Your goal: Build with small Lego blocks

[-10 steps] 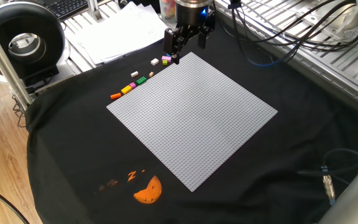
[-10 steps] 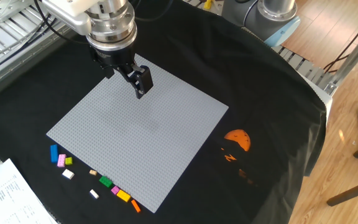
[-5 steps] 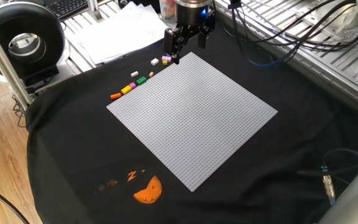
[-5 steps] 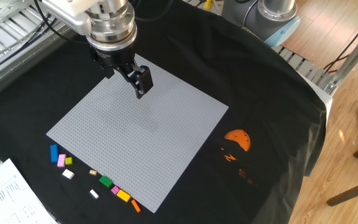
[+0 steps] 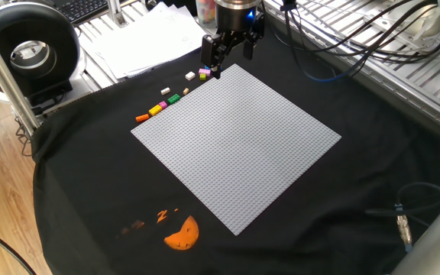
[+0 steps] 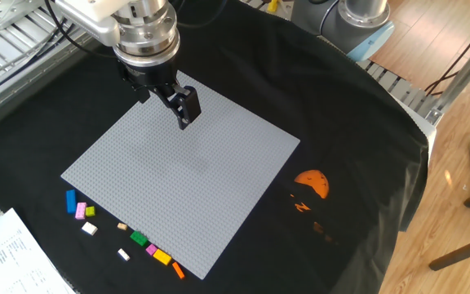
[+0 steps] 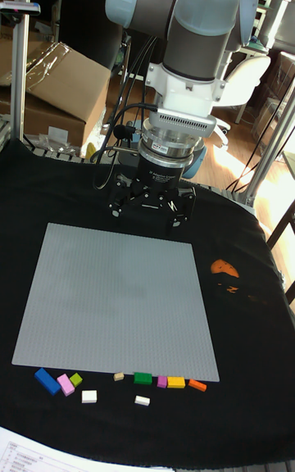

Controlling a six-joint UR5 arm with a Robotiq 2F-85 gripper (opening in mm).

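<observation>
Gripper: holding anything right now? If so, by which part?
Nothing is held. The gripper hangs open and empty above the grey baseplate; the small blocks all lie on the cloth.

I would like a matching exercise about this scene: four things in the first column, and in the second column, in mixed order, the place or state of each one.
Column A
1. blue brick
2. orange brick
3. orange half-round print
4. gripper

Column B
a. open, holding nothing
b. at one end of the brick row, beside a yellow brick
c. a flat mark on the black cloth, apart from the brick row
d. at the other end of the row, beside a pink brick

Pairs: 1-d, 2-b, 3-c, 4-a
</observation>
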